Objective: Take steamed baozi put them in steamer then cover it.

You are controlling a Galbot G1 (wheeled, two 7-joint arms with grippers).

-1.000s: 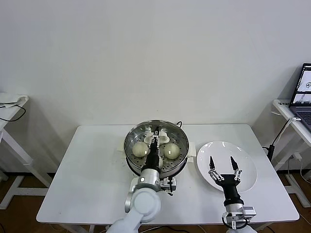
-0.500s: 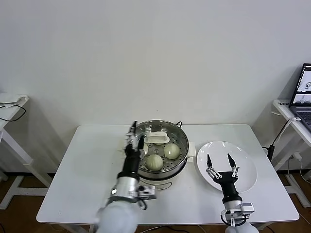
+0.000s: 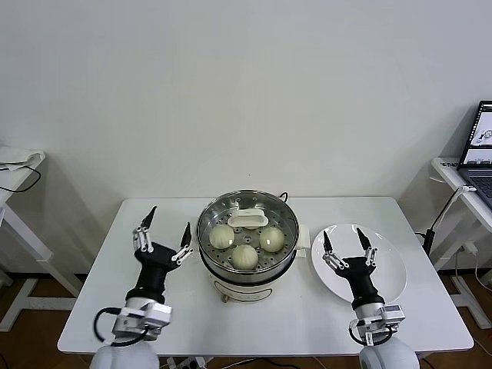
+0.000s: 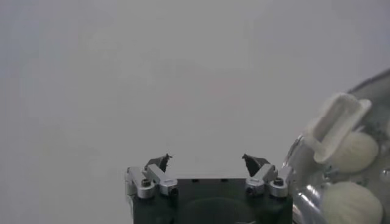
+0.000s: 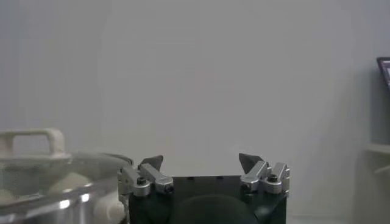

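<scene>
Right, I've got the steamer (image 3: 247, 240) sitting mid-table, a shiny steel pot on a cream base, and I can count three buns (image 3: 244, 255) on its perforated tray: one toward my left, one toward my right, one nearer me between them. Behind them, at the far side of the pot, sits a white handle (image 3: 247, 221); in the right wrist view it looks to belong to a glass lid (image 5: 42, 167) lying on the pot, though from the head view I can't tell how the lid sits.

My left gripper (image 3: 163, 234) is up off the white table (image 3: 161, 307) to the left of the steamer, near its rim but not touching it, fingers pointing away from me and spread wide, nothing between them. The left wrist view shows the same: both fingertips (image 4: 159, 162) apart with bare space between, and the pot's edge with two buns off to one side.

My right gripper (image 3: 345, 246) hovers over the white plate (image 3: 388, 265) to the right of the steamer, also spread wide and holding nothing. The plate looks bare around it.

A laptop (image 3: 480, 150) sits on a side table at the far right.
</scene>
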